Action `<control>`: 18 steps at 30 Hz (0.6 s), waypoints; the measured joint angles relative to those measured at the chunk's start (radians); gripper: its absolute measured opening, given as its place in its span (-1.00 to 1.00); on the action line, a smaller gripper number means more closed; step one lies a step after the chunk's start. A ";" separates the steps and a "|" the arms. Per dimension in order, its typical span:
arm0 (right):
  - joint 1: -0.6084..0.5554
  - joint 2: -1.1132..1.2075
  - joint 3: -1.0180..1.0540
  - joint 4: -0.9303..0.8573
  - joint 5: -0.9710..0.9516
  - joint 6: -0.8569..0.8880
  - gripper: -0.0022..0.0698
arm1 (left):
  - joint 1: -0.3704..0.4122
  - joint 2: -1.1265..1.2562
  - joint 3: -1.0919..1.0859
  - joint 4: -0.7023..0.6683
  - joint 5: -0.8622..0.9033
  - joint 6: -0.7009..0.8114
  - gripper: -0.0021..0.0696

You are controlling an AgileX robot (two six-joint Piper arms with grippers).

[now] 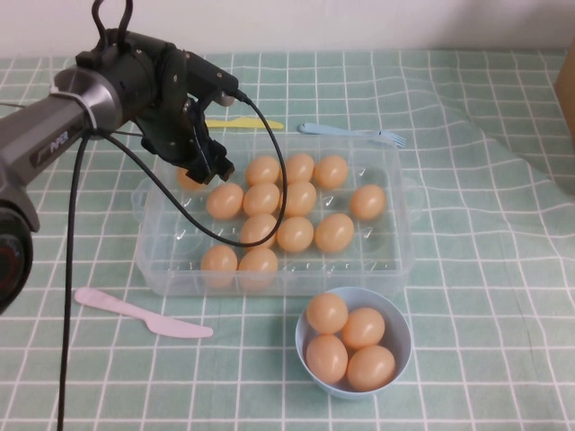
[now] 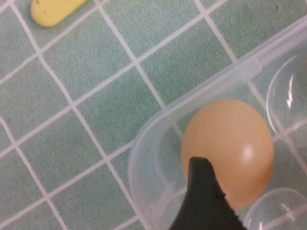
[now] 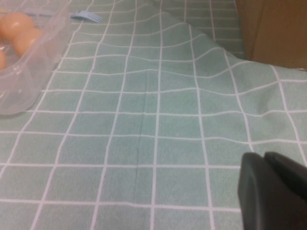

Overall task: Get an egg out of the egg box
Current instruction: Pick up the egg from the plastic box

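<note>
At the left edge of the worktop [image 1: 503,359], which is covered with a green checked cloth, a pale pink plastic knife [image 1: 139,314] lies toward the near side. Above and behind it the left arm reaches in, and the left end effector [image 1: 199,169] hangs over the far-left corner of the egg box [image 1: 395,260], raised above the wells. The egg [image 1: 188,179] sits in that corner well, mostly hidden beneath the black fingers; in the left wrist view one fingertip [image 2: 204,191] overlaps the egg [image 2: 228,151], which rests in the rounded corner of the clear tray. The fingers are open, not clamped on it.

Behind the box, toward the far edge, lie a yellow utensil [image 1: 260,124] and, further right, a light-blue fork [image 1: 355,133]. The box holds more orange-tan eggs grouped in its middle and right wells. Just in front of the box, near the front edge, a light-blue bowl [image 1: 395,323] contains four eggs.

The right end effector [image 3: 276,189] appears only in the right wrist view, above bare cloth well apart from the box; its fingers appear pressed together.
</note>
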 joint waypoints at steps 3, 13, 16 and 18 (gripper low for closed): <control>0.000 0.000 0.000 0.000 0.000 0.000 -0.99 | 0.000 0.002 0.000 0.000 -0.008 0.000 0.17; 0.000 0.000 0.000 0.000 0.000 0.000 -0.99 | 0.000 0.008 0.000 0.036 -0.042 -0.007 0.17; 0.000 0.000 0.000 0.000 0.000 0.000 -0.99 | 0.000 0.008 0.000 0.036 -0.045 -0.016 0.17; 0.000 0.000 0.000 0.000 0.000 0.000 -0.99 | 0.000 0.008 0.000 0.036 -0.045 -0.025 0.17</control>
